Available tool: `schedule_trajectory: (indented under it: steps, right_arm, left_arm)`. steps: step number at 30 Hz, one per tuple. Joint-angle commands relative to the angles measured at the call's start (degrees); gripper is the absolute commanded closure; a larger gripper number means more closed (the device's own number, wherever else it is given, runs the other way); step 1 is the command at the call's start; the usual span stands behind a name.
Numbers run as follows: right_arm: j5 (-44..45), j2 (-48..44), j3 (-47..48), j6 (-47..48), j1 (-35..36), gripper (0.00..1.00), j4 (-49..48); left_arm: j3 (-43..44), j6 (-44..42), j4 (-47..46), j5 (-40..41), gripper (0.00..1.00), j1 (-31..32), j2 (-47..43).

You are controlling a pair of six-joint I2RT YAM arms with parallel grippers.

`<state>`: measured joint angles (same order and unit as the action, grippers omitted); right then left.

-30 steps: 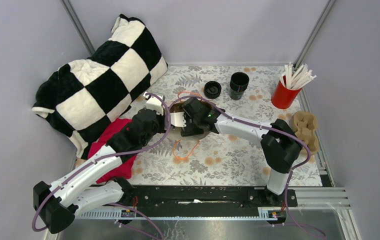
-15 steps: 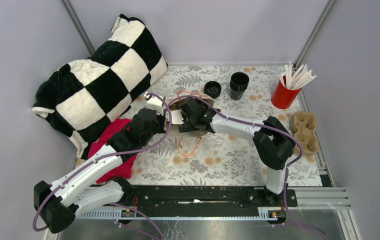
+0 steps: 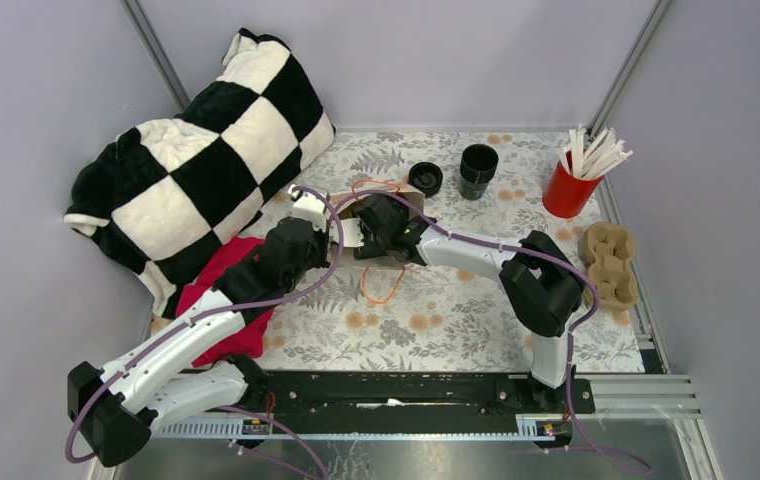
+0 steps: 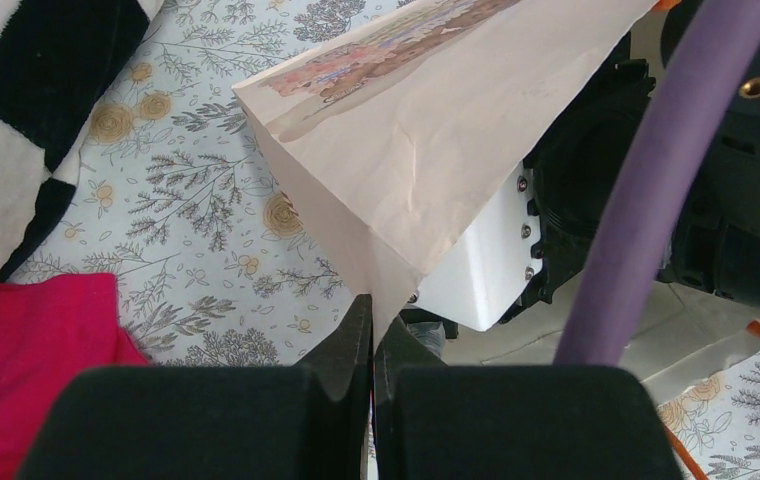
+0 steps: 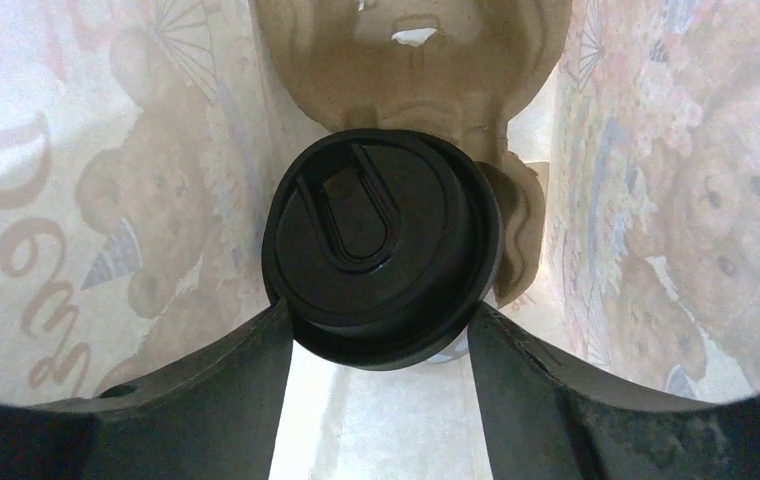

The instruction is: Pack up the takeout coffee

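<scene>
The takeout coffee [image 5: 381, 260], a small black cup with a round black lid, is inside a paper bag printed with bears [image 5: 46, 200]. It sits against a brown cardboard carrier [image 5: 411, 70] at the bag's far end. My right gripper [image 5: 381, 335] is deep in the bag, its fingers pressed on both sides of the lid. In the top view the right wrist [image 3: 388, 222] reaches into the bag [image 3: 396, 190] at the table's middle, and the cup is hidden. My left gripper [image 4: 372, 315] is shut on the bag's [image 4: 426, 110] edge and holds it up.
A stack of lidless black cups [image 3: 477, 170] and a stack of black lids [image 3: 425, 179] stand behind the bag. A red cup of straws [image 3: 568, 190] and cardboard carriers [image 3: 611, 262] are at the right. A checkered blanket [image 3: 196, 150] and a red cloth [image 3: 221, 290] lie left.
My right arm has pushed further into the bag, and the bag has slid a little toward the back. The left gripper keeps its hold on the bag's edge.
</scene>
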<state>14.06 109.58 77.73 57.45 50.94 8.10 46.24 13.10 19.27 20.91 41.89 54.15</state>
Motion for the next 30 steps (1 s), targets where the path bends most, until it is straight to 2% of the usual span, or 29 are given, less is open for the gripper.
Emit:
schedule_trajectory:
  steps: [1,6,13,30]
  right_arm:
    - [0.8,-0.5,2.3,-3.0,-0.3,0.38,0.6]
    - [1.5,-2.6,2.8,-4.2,-0.2,0.44,1.9]
    - [1.1,-5.7,3.7,-7.1,-0.1,0.47,4.3]
    - [-5.8,-17.6,-2.8,-15.8,1.2,0.46,4.6]
  left_arm:
    - [1.3,1.6,-3.7,-3.0,1.00,1.0,-0.4]
    - [1.2,2.0,-3.3,-2.4,1.00,1.0,-0.4]
    - [1.4,2.3,-2.7,-1.5,1.00,1.0,0.3]
    - [3.4,1.8,-1.0,-0.8,1.00,1.0,1.4]
